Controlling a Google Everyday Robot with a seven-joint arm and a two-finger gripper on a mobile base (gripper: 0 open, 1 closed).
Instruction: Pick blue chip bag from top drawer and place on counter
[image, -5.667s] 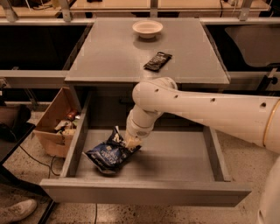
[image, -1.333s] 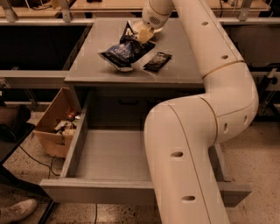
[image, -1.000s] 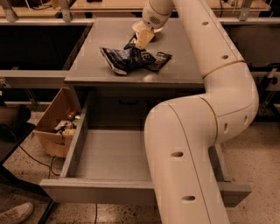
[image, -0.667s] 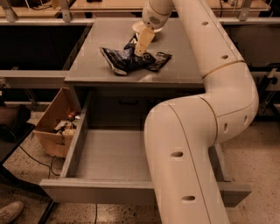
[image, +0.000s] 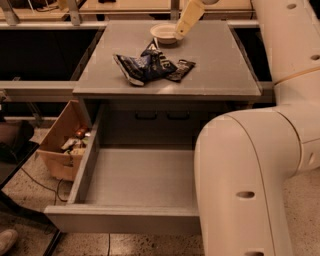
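Note:
The blue chip bag (image: 142, 67) lies crumpled on the counter (image: 220, 60), near its middle left, with nothing holding it. My gripper (image: 178, 32) hangs above the back of the counter, up and to the right of the bag and clear of it, over a white bowl's edge. It is open and holds nothing. The top drawer (image: 125, 220) is pulled fully out below the counter, and its grey floor (image: 145, 177) is bare.
A small black snack wrapper (image: 181, 70) lies against the bag's right side. A white bowl (image: 163, 33) sits at the counter's back. A brown cardboard box (image: 62, 150) stands left of the drawer. My cream arm (image: 245, 165) fills the right side.
My gripper set the blue chip bag down on the counter and let go. It then rose and drew back to the right towards the bowl. The bag stays put.

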